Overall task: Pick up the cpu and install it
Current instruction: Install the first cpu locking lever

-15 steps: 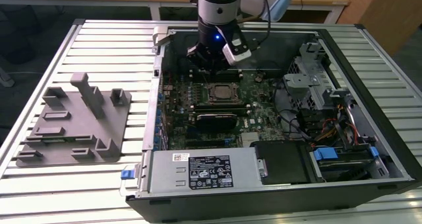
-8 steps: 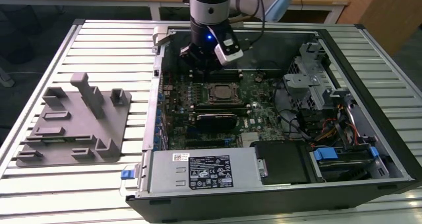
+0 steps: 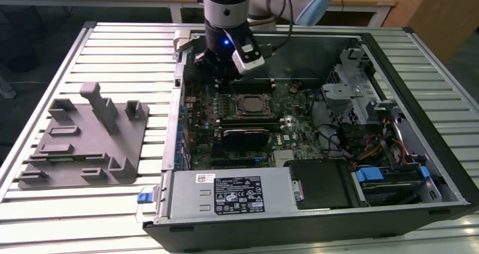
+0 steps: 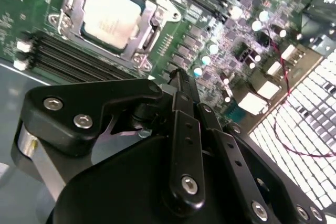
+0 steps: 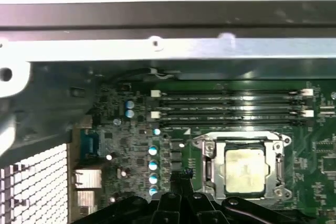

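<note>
The cpu (image 3: 250,104) is a small square chip with a pale metal lid. It lies flat inside the square metal-framed socket (image 4: 68,3) on the green motherboard of the open computer case. The cpu (image 4: 111,15) shows in both wrist views (image 5: 244,169). My gripper (image 3: 221,74) hangs over the motherboard just beyond the socket, toward the case's back wall and the exterior view's left. In the second wrist view its black fingers (image 4: 177,85) lie together with nothing between them. The gripper (image 5: 177,181) is apart from the cpu.
Memory slots (image 5: 231,103) run between the socket and the case's back wall (image 5: 168,51). A black block (image 3: 243,136) sits in front of the socket, a power supply (image 3: 224,192) at the front, drive cages (image 3: 359,91) on the exterior view's right. A grey fixture (image 3: 82,139) lies on the slatted table.
</note>
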Available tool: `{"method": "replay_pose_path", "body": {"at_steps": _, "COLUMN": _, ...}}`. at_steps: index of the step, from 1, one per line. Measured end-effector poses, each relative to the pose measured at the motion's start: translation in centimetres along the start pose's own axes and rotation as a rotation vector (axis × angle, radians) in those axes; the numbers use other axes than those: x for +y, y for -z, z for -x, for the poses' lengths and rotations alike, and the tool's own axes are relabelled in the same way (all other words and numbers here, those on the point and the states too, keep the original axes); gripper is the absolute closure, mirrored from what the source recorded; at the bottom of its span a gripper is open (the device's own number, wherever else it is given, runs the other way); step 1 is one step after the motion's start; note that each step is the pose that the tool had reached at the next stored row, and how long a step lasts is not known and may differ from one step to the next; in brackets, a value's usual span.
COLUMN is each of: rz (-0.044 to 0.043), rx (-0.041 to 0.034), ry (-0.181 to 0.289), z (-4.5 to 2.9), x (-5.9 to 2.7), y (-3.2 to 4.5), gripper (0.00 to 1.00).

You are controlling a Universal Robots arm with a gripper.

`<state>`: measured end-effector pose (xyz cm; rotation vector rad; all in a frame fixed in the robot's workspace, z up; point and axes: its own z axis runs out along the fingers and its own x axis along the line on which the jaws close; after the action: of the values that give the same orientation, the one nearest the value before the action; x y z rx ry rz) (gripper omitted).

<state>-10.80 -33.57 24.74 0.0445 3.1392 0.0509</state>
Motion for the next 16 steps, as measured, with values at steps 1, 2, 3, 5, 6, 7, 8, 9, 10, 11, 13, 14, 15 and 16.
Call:
{"method": "replay_pose_path", "body": {"at_steps": 1, "rz": 0.0074, "rx": 0.0002, "ry": 0.000, "z": -0.16, "x": 0.00, "y": 0.00, "gripper": 0.89}}
{"method": "replay_pose_path", "body": {"at_steps": 2, "rz": 0.0152, "rx": 0.0004, "ry": 0.000, "z": -0.30, "x": -0.01, "y": 0.00, "gripper": 0.89}}
{"method": "replay_pose_path", "body": {"at_steps": 3, "rz": 0.0225, "rx": 0.0006, "ry": 0.000, "z": -0.43, "x": -0.01, "y": 0.00, "gripper": 0.89}}
{"method": "replay_pose_path", "body": {"at_steps": 5, "rz": 0.0397, "rx": 0.0010, "ry": 0.000, "z": -0.64, "x": -0.02, "y": 0.00, "gripper": 0.89}}
{"method": "replay_pose_path", "body": {"at_steps": 6, "rz": 0.0523, "rx": 0.0013, "ry": 0.000, "z": -0.71, "x": -0.02, "y": 0.00, "gripper": 0.89}}
{"method": "replay_pose_path", "body": {"at_steps": 7, "rz": 0.0674, "rx": 0.0019, "ry": 0.000, "z": -0.76, "x": -0.03, "y": 0.00, "gripper": 0.89}}
{"method": "replay_pose_path", "body": {"at_steps": 8, "rz": 0.0859, "rx": 0.0023, "ry": 0.000, "z": -0.80, "x": -0.03, "y": 0.00, "gripper": 0.89}}
{"method": "replay_pose_path", "body": {"at_steps": 9, "rz": 0.1035, "rx": 0.0029, "ry": 0.000, "z": -0.83, "x": -0.04, "y": 0.00, "gripper": 0.89}}
{"method": "replay_pose_path", "body": {"at_steps": 10, "rz": 0.1202, "rx": 0.0034, "ry": 0.000, "z": -0.85, "x": -0.04, "y": 0.00, "gripper": 0.89}}
{"method": "replay_pose_path", "body": {"at_steps": 11, "rz": 0.1343, "rx": 0.0038, "ry": 0.000, "z": -0.87, "x": -0.05, "y": 0.00, "gripper": 0.89}}
{"method": "replay_pose_path", "body": {"at_steps": 13, "rz": 0.1587, "rx": 0.0044, "ry": 0.000, "z": -0.90, "x": -0.05, "y": 0.00, "gripper": 0.89}}
{"method": "replay_pose_path", "body": {"at_steps": 14, "rz": 0.1682, "rx": 0.0048, "ry": 0.000, "z": -0.91, "x": -0.06, "y": 0.00, "gripper": 0.89}}
{"method": "replay_pose_path", "body": {"at_steps": 15, "rz": 0.1716, "rx": 0.0048, "ry": 0.000, "z": -0.92, "x": -0.06, "y": 0.00, "gripper": 0.89}}
{"method": "replay_pose_path", "body": {"at_steps": 16, "rz": 0.1724, "rx": 0.0048, "ry": -0.001, "z": -0.91, "x": -0.05, "y": 0.00, "gripper": 0.89}}
